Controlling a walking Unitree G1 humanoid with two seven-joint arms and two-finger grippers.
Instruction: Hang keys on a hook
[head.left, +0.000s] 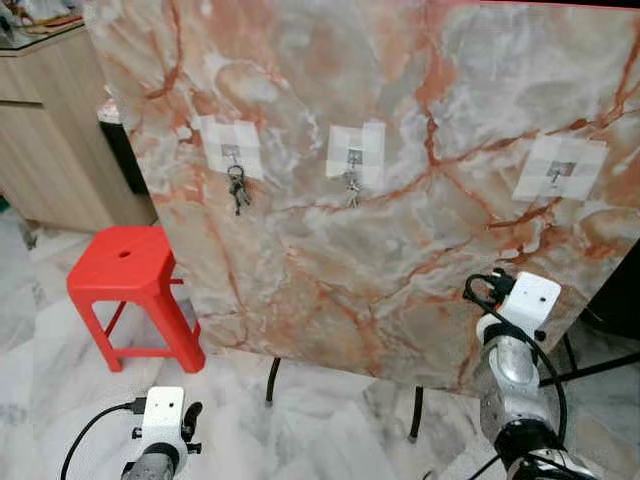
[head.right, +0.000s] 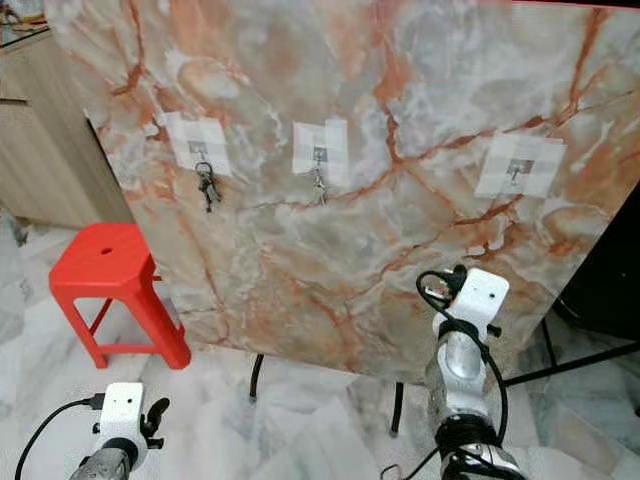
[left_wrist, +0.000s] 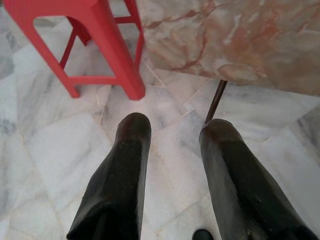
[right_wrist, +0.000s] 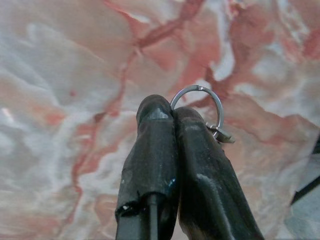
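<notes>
Marble floor (head.left: 60, 330), big marble-pattern board (head.left: 400, 200) on thin legs, red stool (head.left: 135, 290) left of it. Left hook (head.left: 231, 154) and middle hook (head.left: 354, 157) carry keys, right hook (head.left: 561, 172) bare. Right gripper (right_wrist: 172, 114) low before the board, pinched on a key ring (right_wrist: 200, 107). Left gripper (left_wrist: 172, 132) parted over floor, holding nothing.

Orange-veined grey marble board (head.left: 380, 250), red stool (head.left: 130, 270), black-fingered right hand (right_wrist: 172, 112), silver ring (right_wrist: 200, 100).
</notes>
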